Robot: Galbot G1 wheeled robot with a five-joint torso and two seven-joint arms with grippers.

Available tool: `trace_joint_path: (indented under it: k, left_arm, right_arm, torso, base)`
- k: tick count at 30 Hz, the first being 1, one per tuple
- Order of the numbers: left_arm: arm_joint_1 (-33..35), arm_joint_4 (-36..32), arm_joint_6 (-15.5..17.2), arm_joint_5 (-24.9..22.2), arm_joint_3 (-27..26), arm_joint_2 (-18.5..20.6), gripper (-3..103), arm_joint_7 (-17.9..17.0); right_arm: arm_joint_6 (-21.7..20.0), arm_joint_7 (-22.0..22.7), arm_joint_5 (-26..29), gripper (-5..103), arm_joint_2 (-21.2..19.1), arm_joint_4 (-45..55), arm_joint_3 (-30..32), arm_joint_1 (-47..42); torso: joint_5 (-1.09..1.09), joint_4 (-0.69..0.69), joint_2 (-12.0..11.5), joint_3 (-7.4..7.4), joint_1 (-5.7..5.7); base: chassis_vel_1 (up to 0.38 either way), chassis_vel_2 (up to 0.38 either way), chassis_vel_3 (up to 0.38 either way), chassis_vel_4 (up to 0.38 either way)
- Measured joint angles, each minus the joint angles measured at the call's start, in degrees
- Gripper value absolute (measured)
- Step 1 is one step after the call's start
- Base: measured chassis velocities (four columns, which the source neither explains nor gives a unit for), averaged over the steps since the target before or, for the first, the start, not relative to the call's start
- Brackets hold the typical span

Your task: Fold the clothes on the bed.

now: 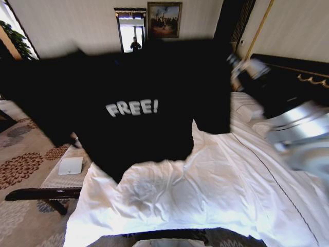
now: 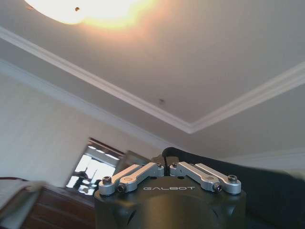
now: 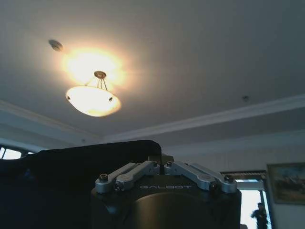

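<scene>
both jaws look pinched shut on black fabric: your left gripper (image 2: pixel 166 166) and right gripper (image 3: pixel 159 161) point up at the ceiling, each nipping an edge of the soft black short-sleeved t-shirt (image 1: pixel 139 103) with white "free!" lettering; you hold it spread wide in the air, front facing you, above the foot of the large white-sheeted bed (image 1: pixel 216 195), its hem hanging just over the rumpled duvet

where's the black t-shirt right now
In the head view the black T-shirt hangs spread in the air above the foot of the bed, held up between the left pincer and the right pincer, its FREE! print facing the camera.
</scene>
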Motion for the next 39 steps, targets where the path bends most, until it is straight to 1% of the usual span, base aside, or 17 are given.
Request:
trace_joint_path:
  k: [1, 3, 6, 7, 10, 11, 12, 13, 15, 16, 17, 19, 22, 28, 31, 34, 39]
  left_arm:
    - [0.0, 0.0, 0.0, 0.0, 0.0, 0.0, 1, 0.0]
    - [-0.8, 0.1, 2.2, 1.9, 4.3, 0.1, 1, -0.6]
    - [-1.1, 0.4, 8.9, 11.9, 21.9, -4.3, 1, -1.9]
    - [-1.1, 0.4, 8.9, 11.9, 21.9, -4.3, 1, -1.9]
    - [-2.2, 0.6, 13.5, 26.3, 42.4, -10.4, 1, -3.1]
    - [-2.8, 0.7, 14.2, 29.8, 47.2, -11.7, 1, -3.0]
    - [-4.1, 2.8, 15.0, 36.4, 55.8, -14.0, 1, -2.8]
    - [-4.1, 2.8, 15.0, 36.4, 55.8, -14.0, 1, -2.8]
    - [-7.2, 9.5, 15.1, 45.5, 66.3, -16.6, 1, -2.2]
    - [-9.5, 13.9, 14.7, 49.2, 71.2, -17.9, 1, -1.9]
    - [-9.5, 13.9, 14.7, 49.2, 71.2, -17.9, 1, -1.9]
    - [-14.0, 21.3, 13.3, 53.6, 77.0, -20.0, 1, -1.6]
    - [-19.1, 29.0, 11.5, 57.6, 81.5, -22.5, 1, -0.7]
    - [-25.2, 38.5, 9.6, 62.2, 84.5, -24.1, 1, 1.0]
    - [-27.6, 42.2, 9.0, 63.1, 85.2, -24.4, 1, 1.4]
    - [-31.1, 47.1, 8.4, 63.8, 86.1, -24.7, 1, 1.7]
    - [-34.7, 51.4, 8.4, 63.9, 87.3, -25.1, 1, 1.9]
  right_arm:
    - [0.0, 0.0, 0.0, 0, 0.0, 0.0, 0.0, 0.0]
    - [-2.2, 3.1, -1.1, 0, 0.3, -0.3, -2.4, -1.1]
    - [-7.9, 11.0, -3.5, 0, 5.0, -1.7, -9.4, -8.0]
    - [-7.9, 11.0, -3.5, 0, 5.0, -1.7, -9.4, -8.0]
    - [-10.6, 15.0, -8.5, 0, 10.4, -7.3, -20.4, -12.6]
    - [-10.8, 15.4, -10.0, 0, 11.5, -9.2, -23.4, -12.7]
    - [-10.8, 15.6, -12.8, 0, 13.5, -12.8, -28.6, -12.6]
    - [-10.8, 15.6, -12.8, 0, 13.5, -12.8, -28.6, -12.6]
    - [-10.0, 14.6, -18.4, 0, 17.2, -21.1, -37.1, -10.8]
    - [-9.3, 13.5, -20.8, 0, 18.9, -25.3, -40.3, -9.7]
    - [-9.3, 13.5, -20.8, 0, 18.9, -25.3, -40.3, -9.7]
    - [-7.9, 11.6, -24.2, 0, 21.4, -31.2, -43.9, -8.1]
    - [-5.3, 8.0, -28.5, 0, 23.8, -38.1, -47.1, -6.1]
    - [-0.9, 3.0, -32.8, 0, 26.8, -47.8, -50.0, -2.5]
    - [0.7, 2.3, -33.4, 0, 28.0, -51.5, -50.8, -0.8]
    - [5.1, 0.4, -34.7, 0, 30.0, -57.7, -52.1, 2.1]
    - [7.1, -1.1, -35.4, 0, 31.6, -62.1, -52.7, 3.8]
  torso:
    - [0.00, 0.00, 0.0, 0.00, 0.00]
    - [0.00, 0.00, 0.0, 0.00, 0.00]
    - [0.01, 0.01, 0.0, 0.04, 0.02]
    - [0.01, 0.01, 0.0, 0.04, 0.02]
    - [-0.01, -0.01, 0.0, 0.05, 0.04]
    - [0.00, 0.00, 0.0, 0.05, 0.04]
    - [0.02, 0.00, 0.0, 0.04, 0.03]
    - [0.02, 0.00, 0.0, 0.04, 0.03]
    - [0.04, 0.00, 0.0, 0.03, 0.01]
    - [-0.02, 0.01, 0.0, 0.03, 0.01]
    - [-0.02, 0.01, 0.0, 0.03, 0.01]
    - [-0.02, 0.01, 0.0, 0.04, 0.03]
    - [-0.01, 0.00, 0.0, 0.05, 0.05]
    - [-0.01, 0.00, 0.0, 0.03, 0.01]
    - [-0.01, 0.00, 0.0, 0.03, 0.01]
    - [0.00, 0.01, 0.0, 0.03, 0.02]
    - [0.00, 0.01, 0.0, 0.03, 0.02]
  base:
    - [0.000, 0.000, 0.000, 0.000]
    - [0.000, 0.000, 0.000, 0.000]
    - [0.000, 0.000, 0.000, 0.000]
    - [0.000, 0.000, 0.000, 0.000]
    - [0.000, 0.000, 0.000, 0.000]
    - [0.000, 0.000, 0.000, 0.000]
    - [0.000, 0.000, 0.000, 0.000]
    - [0.000, 0.000, 0.000, 0.000]
    - [0.000, 0.000, 0.000, 0.000]
    - [0.000, 0.000, 0.000, 0.000]
    - [0.000, 0.000, 0.000, 0.000]
    - [0.000, 0.000, 0.000, 0.000]
    - [0.000, 0.000, 0.000, 0.000]
    - [0.000, 0.000, 0.000, 0.000]
    - [0.000, 0.000, 0.000, 0.000]
    - [0.000, 0.000, 0.000, 0.000]
    - [0.000, 0.000, 0.000, 0.000]
